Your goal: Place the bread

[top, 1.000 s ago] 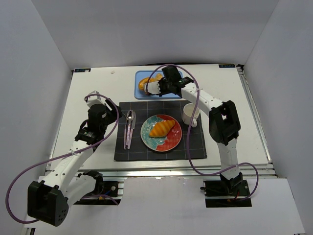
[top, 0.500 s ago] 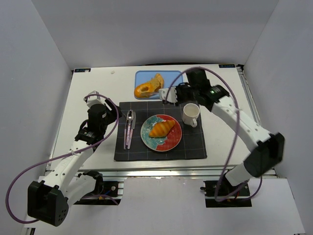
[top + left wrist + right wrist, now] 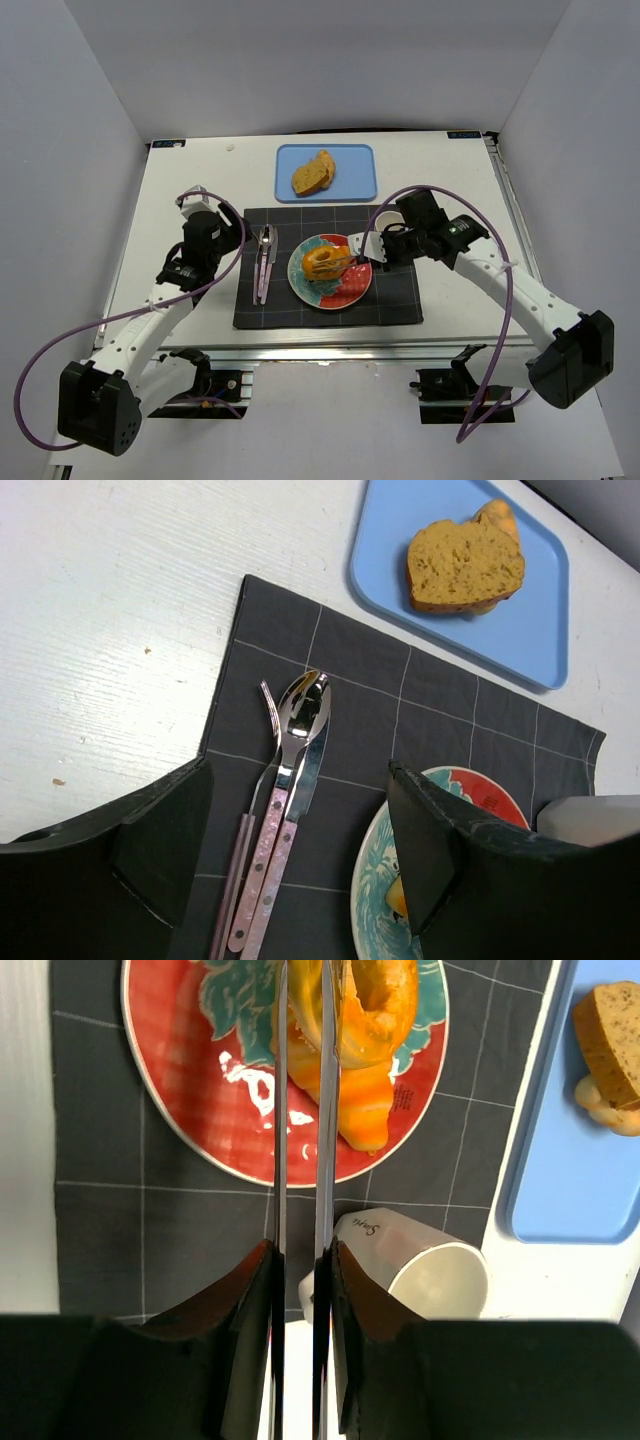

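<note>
On the counter I count one dark mat, one plate, one blue tray, one mug and three pieces of pink-handled cutlery: a fork, a spoon and a knife, lying side by side on the left of the mat. The plate carries one croissant, with one bread ring resting on top of it. The tray holds two pieces of bread leaning together.

My right arm reaches in from the right, elbow out over the counter. The right gripper points left, its tip at the bread ring over the plate. Its jaws are drawn in to a narrow slit and pinch the edge of the ring. My left arm is bent up over the left edge of the mat. The left gripper hangs above the cutlery with its jaws spread wide and nothing between them.

From above, the right arm covers most of the mug. The right wrist camera shows it plainly, just beside the plate on the mat, with writing on its side. The left wrist camera shows the front piece on the tray as a cut slice with a second piece behind it. Only the overhead view shows both arms.
</note>
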`<move>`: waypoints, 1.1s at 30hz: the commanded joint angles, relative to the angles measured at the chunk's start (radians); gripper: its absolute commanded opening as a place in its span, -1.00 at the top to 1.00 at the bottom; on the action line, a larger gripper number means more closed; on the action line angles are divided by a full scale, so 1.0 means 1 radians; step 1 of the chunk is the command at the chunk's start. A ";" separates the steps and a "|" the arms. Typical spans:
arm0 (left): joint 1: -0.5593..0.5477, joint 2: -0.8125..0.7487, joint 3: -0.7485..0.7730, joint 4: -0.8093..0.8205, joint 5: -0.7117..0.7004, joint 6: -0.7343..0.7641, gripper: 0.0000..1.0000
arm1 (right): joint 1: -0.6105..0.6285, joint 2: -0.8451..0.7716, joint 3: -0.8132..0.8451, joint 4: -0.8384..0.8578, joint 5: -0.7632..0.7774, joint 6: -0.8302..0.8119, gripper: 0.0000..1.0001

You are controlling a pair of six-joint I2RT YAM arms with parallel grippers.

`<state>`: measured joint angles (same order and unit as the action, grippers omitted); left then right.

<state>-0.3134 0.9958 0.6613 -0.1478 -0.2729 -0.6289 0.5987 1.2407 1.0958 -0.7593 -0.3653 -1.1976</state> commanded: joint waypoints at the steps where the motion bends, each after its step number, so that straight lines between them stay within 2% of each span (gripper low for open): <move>1: -0.003 -0.009 0.046 0.005 0.005 0.005 -0.59 | 0.003 0.006 0.007 0.083 -0.009 0.041 0.68; 11: -0.003 -0.059 0.004 0.008 -0.008 -0.023 -0.59 | 0.015 0.077 0.058 0.091 -0.032 0.010 0.65; 19: -0.001 -0.066 0.006 -0.006 -0.018 -0.015 -0.59 | 0.059 0.043 0.067 0.049 -0.024 -0.051 0.64; 33: -0.003 -0.075 0.003 -0.009 -0.020 -0.017 -0.59 | 0.110 0.019 0.087 0.040 0.011 -0.065 0.63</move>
<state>-0.3134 0.9508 0.6605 -0.1570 -0.2764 -0.6468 0.7040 1.2797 1.1389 -0.7254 -0.3496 -1.2495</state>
